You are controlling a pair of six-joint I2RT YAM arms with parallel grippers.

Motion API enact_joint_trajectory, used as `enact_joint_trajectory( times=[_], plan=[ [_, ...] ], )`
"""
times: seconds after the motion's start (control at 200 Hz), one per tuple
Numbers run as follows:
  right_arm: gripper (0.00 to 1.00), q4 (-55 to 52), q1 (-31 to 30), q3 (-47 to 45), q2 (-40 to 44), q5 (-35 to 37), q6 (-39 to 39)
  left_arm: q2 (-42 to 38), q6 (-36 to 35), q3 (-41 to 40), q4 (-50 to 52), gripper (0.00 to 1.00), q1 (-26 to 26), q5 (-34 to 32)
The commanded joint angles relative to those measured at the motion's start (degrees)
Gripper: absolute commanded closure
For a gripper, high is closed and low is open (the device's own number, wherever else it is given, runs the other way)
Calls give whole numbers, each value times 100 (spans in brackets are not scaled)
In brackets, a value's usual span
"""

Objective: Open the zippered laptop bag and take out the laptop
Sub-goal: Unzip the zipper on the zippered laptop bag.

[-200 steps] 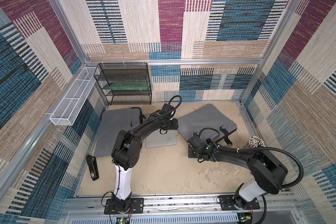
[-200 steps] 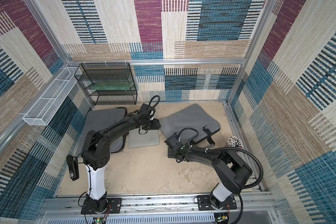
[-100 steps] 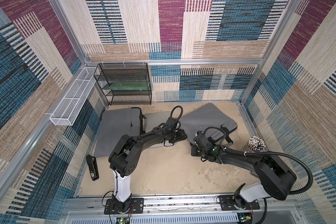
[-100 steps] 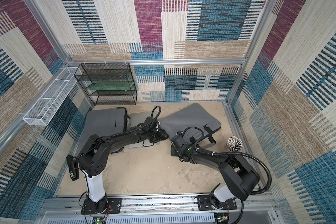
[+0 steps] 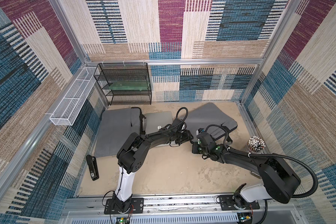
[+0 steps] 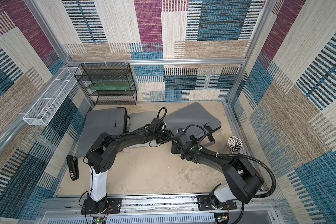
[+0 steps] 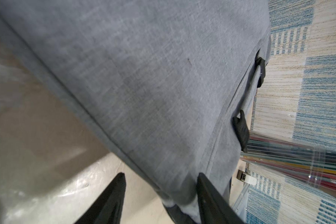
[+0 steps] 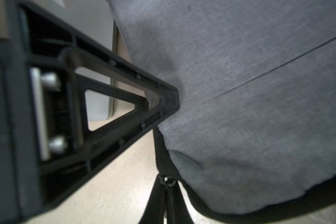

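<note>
Patchwork carpet walls close in a sandy bench (image 5: 173,174), and both of your arms reach to its middle. Your left claw (image 7: 161,175) has its jaws apart. One corner of the grey laptop bag (image 5: 208,118) lies between them. One finger (image 7: 208,194) is against the fabric and the other is clear of it, with bare bench showing in the gap. Your right claw (image 8: 168,183) is just beside the left one at that same corner, jaws together. Its tips meet on the small ring of the zipper pull (image 8: 167,180) at the bag's black edge. The rest of the bag stretches away from both claws towards the back wall.

The laptop (image 5: 159,120) is out of the bag. It lies flat on the bench behind the left claw and is partly hidden under that arm. Further on from it lies a second grey bag (image 5: 116,131).

Well beyond the right claw, on the side away from the left one, stands a cup of pencils (image 5: 256,144). Far behind the left claw a black wire shelf (image 5: 124,83) stands against the back wall, with a white wire basket (image 5: 72,102) next to it. A black stapler (image 5: 92,170) lies near the left arm's base.
</note>
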State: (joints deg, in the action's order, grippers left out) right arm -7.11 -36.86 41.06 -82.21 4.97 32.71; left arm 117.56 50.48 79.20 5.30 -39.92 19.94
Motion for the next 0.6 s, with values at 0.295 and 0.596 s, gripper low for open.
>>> enact_joint_trajectory(
  times=[0.295, 0.596],
  plan=[
    [100, 394, 94, 0, -5, -207, -175, 197, 197, 104, -275, 68, -7, 89],
    [100, 169, 290, -157, 120, -313, -257, 162, 108, 188, -119, 98, 3, -17]
  ],
)
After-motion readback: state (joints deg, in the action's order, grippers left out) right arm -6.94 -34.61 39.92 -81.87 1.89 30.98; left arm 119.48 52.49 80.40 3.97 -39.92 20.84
